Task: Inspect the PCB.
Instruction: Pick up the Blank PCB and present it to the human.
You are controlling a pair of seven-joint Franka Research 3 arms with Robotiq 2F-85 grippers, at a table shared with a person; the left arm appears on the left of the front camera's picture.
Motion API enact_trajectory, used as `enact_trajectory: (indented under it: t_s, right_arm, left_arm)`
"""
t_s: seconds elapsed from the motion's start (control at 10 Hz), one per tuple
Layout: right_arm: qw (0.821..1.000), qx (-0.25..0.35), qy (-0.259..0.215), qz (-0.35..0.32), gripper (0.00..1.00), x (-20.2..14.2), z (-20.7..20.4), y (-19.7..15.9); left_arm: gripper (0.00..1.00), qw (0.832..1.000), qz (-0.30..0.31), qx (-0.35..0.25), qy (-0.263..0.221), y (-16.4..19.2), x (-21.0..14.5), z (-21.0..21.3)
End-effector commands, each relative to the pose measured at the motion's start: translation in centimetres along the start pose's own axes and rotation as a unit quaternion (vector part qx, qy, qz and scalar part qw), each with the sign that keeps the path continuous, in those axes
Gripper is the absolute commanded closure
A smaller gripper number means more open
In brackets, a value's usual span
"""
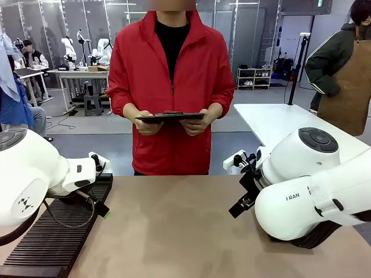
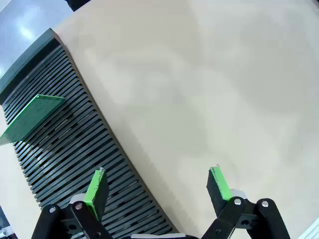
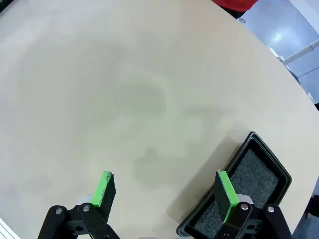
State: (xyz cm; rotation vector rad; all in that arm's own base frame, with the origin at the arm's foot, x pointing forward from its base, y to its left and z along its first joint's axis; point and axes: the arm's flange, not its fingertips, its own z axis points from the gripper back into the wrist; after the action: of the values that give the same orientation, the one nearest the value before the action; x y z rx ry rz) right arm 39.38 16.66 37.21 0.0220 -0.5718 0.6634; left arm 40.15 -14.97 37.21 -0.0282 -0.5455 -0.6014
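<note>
The PCB (image 2: 31,116), a thin green board, leans tilted in a slot of the black ribbed rack (image 2: 75,149) in the left wrist view, up and to the left of my fingers. My left gripper (image 2: 159,172) hangs open and holds nothing, one pad over the rack's edge and the other over bare table. Over the tan table my right gripper (image 3: 164,175) is open too, nothing between its green pads (image 3: 104,188).
A black shallow tray (image 3: 274,155) with a grey foam lining lies beside my right gripper. The ribbed rack (image 1: 58,231) fills the table's near left corner. A person in a red jacket stands at the far side, both hands holding a dark clipboard (image 1: 171,117).
</note>
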Motion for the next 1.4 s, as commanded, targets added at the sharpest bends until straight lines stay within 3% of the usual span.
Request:
enact_trajectory:
  t_s: [0.0, 1.0, 1.1, 1.2, 1.3]
  right_arm:
    - [1.000, 0.000, 0.000, 0.000, 0.00, 0.0, 0.0, 0.0]
    - [1.000, 0.000, 0.000, 0.001, 0.00, 0.0, 0.0, 0.0]
    - [1.000, 0.011, 0.003, 0.023, 0.00, 0.7, 1.1, -0.5]
    - [1.000, 0.019, 0.005, 0.025, 0.00, 1.2, 2.1, -1.1]
    - [0.999, 0.019, 0.011, 0.025, 0.00, 1.7, 3.1, -1.4]
  left_arm:
    - [0.00, 1.000, 0.000, 0.000, 0.000, 0.0, 0.0, 0.0]
    - [0.00, 1.000, 0.000, 0.000, 0.000, 0.0, 0.0, 0.0]
    - [0.00, 0.998, 0.023, -0.060, -0.017, 0.4, 0.7, 1.4]
    - [0.00, 0.998, 0.054, -0.042, 0.000, 1.2, 1.1, 2.5]
    - [0.00, 0.996, 0.054, -0.074, -0.011, 1.5, 1.4, 3.6]
